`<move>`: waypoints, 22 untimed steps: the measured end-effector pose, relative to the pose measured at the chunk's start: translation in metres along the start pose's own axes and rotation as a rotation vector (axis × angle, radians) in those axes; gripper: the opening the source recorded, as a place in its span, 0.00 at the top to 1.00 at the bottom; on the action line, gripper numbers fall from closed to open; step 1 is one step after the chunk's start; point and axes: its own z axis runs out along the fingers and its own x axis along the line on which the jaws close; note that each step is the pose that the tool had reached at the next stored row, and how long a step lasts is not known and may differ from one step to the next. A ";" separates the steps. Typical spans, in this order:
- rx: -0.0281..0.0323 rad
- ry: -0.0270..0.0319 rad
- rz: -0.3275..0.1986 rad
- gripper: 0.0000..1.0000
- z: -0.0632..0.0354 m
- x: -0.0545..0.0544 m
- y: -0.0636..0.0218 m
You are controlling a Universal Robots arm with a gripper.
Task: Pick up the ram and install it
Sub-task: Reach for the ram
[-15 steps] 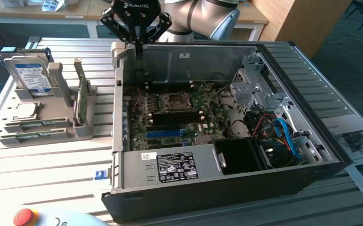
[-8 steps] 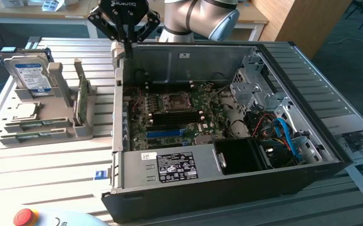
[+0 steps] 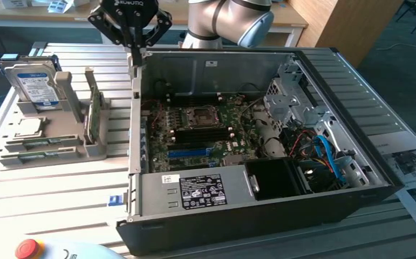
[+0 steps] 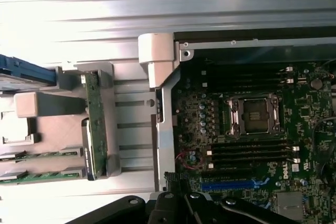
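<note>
"Zero steps finished, I'm reckoning: long flat green circuit-board ram is standing on edge in its grey plastic holder, untouched."

"Fingers?"

"Black gripper is hovering near the open black computer case, fingers pressed together, gripping nothing."

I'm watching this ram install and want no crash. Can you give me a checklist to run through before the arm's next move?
1. Ram upright in its holder: ok.
2. Pincer open for a grasp: not ok, shut.
3. Pincer over the ram: not ok, it hangs by the case wall.
4. Case open, board exposed: ok.
5. Memory slots free: ok.
6. Slot latches open: cannot tell.
</note>
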 end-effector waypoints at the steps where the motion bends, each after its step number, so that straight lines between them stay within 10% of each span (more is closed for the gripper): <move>1: 0.0001 0.0007 0.000 0.90 0.0000 0.003 0.0002; 22: 0.0019 0.0254 0.001 0.90 0.0004 0.065 0.0060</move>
